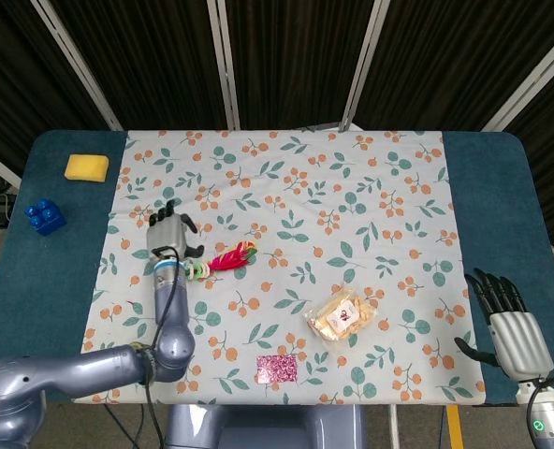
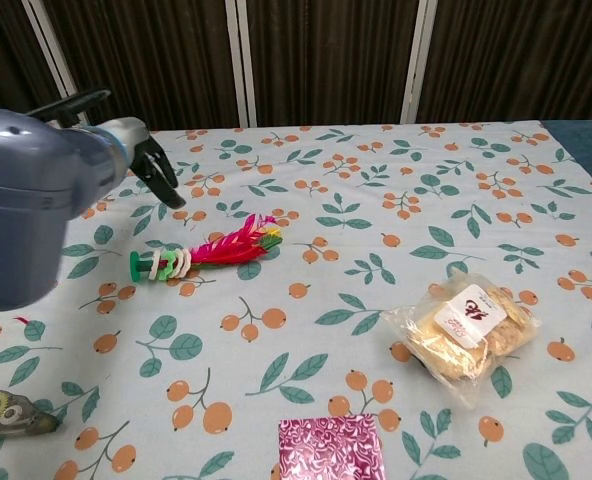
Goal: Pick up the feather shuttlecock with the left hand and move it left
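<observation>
Two hands in view. Left hand (image 1: 167, 231) raised over the floral cloth (image 1: 371, 187), left of frame centre, fingers spread, holding nothing; just left of and above the feather shuttlecock (image 1: 219, 259), apart from it as far as can be told. Shuttlecock lying flat on the cloth, green base toward frame left, pink feathers toward the right. Right hand (image 1: 507, 323) at lower right edge of the tabletop (image 1: 492, 187), fingers spread, holding nothing. Noted elsewhere: yellow sponge (image 1: 86, 167) and blue block (image 1: 45, 216) upper left; snack bag (image 1: 341, 316) right of centre; pink foil square (image 1: 276, 368) and tape dispenser (image 1: 142, 352) along the bottom.
</observation>
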`<move>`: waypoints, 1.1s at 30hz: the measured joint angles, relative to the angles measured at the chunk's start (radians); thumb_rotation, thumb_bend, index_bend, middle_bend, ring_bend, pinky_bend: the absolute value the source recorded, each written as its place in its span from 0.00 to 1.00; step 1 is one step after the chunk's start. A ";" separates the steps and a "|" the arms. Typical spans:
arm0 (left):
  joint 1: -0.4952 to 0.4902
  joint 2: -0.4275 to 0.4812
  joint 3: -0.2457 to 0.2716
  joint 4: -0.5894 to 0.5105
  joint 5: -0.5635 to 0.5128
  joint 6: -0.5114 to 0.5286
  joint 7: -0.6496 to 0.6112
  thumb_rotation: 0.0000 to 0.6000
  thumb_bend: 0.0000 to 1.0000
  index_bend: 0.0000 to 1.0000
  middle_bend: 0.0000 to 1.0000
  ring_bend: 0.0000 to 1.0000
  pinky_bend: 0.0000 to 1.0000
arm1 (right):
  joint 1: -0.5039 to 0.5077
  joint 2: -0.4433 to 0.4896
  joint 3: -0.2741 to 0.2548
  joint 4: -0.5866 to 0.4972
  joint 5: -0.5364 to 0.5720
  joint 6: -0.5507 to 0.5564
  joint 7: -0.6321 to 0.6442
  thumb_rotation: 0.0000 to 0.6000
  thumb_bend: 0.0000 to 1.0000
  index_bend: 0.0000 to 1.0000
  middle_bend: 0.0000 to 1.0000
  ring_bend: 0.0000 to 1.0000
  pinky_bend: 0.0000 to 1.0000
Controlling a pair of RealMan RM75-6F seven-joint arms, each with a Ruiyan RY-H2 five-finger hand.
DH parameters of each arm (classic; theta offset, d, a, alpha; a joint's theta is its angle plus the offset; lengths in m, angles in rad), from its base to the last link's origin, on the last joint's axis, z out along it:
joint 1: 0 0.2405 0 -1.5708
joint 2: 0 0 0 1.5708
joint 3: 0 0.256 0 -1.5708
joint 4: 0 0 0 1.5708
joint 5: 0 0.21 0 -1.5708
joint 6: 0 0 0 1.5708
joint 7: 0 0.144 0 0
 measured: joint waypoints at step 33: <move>-0.200 -0.253 -0.095 0.343 -0.078 -0.082 0.060 1.00 0.42 0.50 0.00 0.00 0.00 | -0.001 0.016 0.001 -0.013 0.006 0.000 0.035 1.00 0.11 0.05 0.00 0.00 0.00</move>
